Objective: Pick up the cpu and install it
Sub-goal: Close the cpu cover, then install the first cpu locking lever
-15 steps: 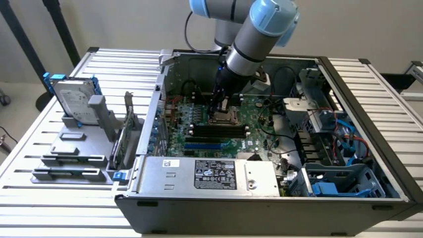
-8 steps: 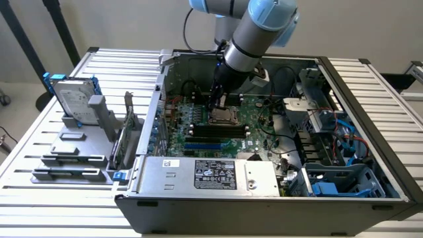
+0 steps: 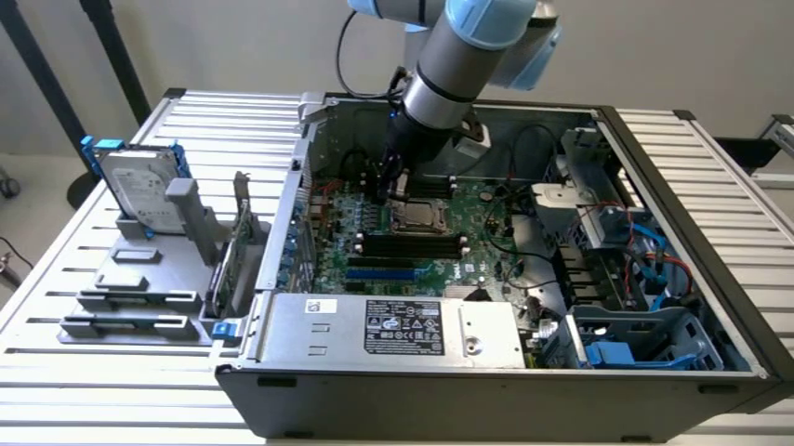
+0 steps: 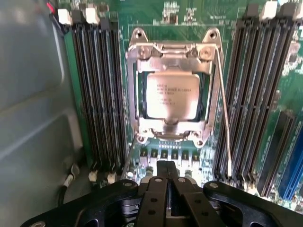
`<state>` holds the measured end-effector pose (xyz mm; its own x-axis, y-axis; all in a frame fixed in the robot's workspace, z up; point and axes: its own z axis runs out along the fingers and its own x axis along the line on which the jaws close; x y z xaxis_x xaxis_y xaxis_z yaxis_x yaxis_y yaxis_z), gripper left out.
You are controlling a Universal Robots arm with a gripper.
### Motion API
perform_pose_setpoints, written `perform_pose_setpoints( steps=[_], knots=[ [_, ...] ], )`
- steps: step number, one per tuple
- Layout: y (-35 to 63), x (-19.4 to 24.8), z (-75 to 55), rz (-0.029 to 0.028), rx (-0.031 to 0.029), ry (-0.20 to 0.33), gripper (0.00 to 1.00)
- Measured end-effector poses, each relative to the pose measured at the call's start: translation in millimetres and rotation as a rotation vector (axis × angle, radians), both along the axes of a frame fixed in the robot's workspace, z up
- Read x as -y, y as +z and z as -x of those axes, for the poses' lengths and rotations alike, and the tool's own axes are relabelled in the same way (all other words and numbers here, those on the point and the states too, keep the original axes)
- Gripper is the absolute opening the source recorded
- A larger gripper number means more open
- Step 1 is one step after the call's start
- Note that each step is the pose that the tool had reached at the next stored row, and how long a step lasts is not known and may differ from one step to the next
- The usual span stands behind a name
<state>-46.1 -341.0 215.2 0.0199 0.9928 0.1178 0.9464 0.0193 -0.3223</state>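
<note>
We find the cpu (image 4: 171, 96) lying flat in its socket on the green board (image 4: 189, 23), shiny lid up with the printing readable. It looks square to the opening, so we judge it seated rather than merely resting on top. The metal frame (image 4: 170, 52) surrounds it on all sides and overlaps its edges, which is how such a frame presses a chip down onto its contacts. A thin wire lever (image 4: 224, 118) runs along one side of the frame (whether it is hooked down we cannot tell). Rows of dark memory slots (image 4: 97, 94) flank the socket on both sides, leaving only a narrow lane for any tool to come down in.

The pincer (image 4: 166, 165) hangs just beside the socket, above the board and clear of the chip. Its two fingers are pressed together with nothing between them. Held narrow like this, it fits between the slot banks.

In the exterior view the arm (image 3: 447, 65) reaches down into the open computer case (image 3: 496, 372), which lies on its side on the slatted worktop (image 3: 125, 390) so the board faces up. Toward the exterior view's left, well apart from the case, a hard drive (image 3: 134, 190) stands upright in a grey holder (image 3: 137, 307).
</note>
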Motion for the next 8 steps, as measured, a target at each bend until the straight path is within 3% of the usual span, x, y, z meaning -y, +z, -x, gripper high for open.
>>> perform_pose_setpoints(
  steps=[8],
  knots=[
    [0.6,0.1,0.3,0.0,0.0,0.0,0.11]
  ],
)
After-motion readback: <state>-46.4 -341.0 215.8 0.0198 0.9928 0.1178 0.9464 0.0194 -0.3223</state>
